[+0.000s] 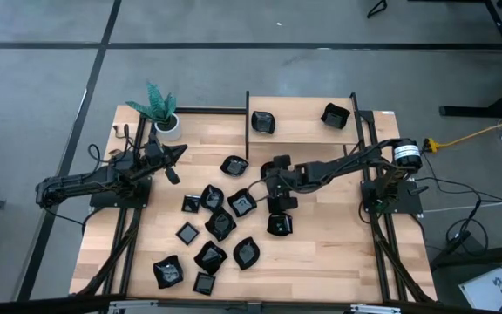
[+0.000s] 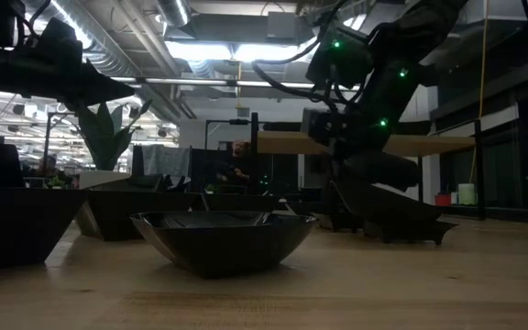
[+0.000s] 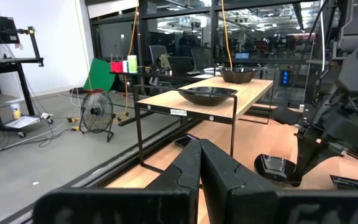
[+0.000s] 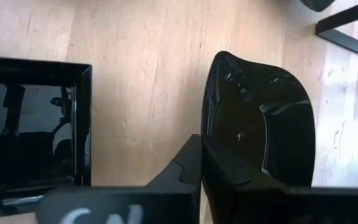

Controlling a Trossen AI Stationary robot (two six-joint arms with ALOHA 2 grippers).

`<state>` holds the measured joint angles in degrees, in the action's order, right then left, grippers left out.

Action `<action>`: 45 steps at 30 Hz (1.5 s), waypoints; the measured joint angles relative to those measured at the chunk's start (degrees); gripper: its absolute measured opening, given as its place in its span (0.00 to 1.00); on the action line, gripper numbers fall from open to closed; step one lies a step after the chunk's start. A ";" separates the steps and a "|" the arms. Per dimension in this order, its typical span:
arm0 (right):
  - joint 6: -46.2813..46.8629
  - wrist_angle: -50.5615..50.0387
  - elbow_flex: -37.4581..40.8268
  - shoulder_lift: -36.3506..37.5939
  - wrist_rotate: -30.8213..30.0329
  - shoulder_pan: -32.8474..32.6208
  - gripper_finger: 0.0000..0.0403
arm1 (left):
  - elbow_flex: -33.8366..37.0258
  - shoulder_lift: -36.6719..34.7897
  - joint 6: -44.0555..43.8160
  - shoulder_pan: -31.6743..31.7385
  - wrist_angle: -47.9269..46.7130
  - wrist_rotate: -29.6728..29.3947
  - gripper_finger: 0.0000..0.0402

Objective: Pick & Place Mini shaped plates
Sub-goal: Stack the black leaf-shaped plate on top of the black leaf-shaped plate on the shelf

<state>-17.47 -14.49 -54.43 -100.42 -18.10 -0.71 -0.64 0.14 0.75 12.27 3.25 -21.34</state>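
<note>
1. Although the right tool [image 1: 279, 202] sits in plain sight from above, its fingertips are hidden under the wrist there; the right wrist view shows them clenched on the rim of a rounded plate [image 4: 263, 124], one finger inside the bowl and one outside.
2. Cut off at the frame edge just beside that tool lies a square plate [image 4: 33, 118], its glossy face mirroring the arm.
3. In the low view the nearest dishes are dark silhouettes, and the held dish is hard to make out beneath the right arm.
4. All the mini shaped plates [image 1: 220, 225] are glossy black with pale reflections, square, leaf-like or rounded, scattered over the pale wooden surface [image 1: 321, 253] beside and beyond the right tool.
5. Two more dishes rest on a raised wooden shelf [image 1: 299, 126] on a dark metal frame.
6. The right arm reaches in, bent at the elbow.
7. The left tool [image 3: 199, 163] is closed and holds nothing, its arm raised near a white pot [image 1: 169, 126] with a green plant.
</note>
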 joint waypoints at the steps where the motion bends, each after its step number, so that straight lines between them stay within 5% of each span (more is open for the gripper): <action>1: 0.78 -0.07 -0.03 0.01 0.06 -0.04 0.03 | 0.00 -0.01 0.00 0.00 0.00 0.00 0.01; 23: 6.63 -18.49 -13.12 1.52 8.91 -2.68 0.00 | 0.00 -0.02 0.00 0.00 -0.01 0.00 0.01; 45: 11.24 -17.81 -11.55 24.11 2.68 -7.10 0.00 | 0.00 -0.02 0.00 -0.02 -0.02 0.00 0.01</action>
<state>-6.23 -32.30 -65.98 -76.31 -15.43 -7.81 -0.64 0.12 0.75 12.25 3.22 -21.34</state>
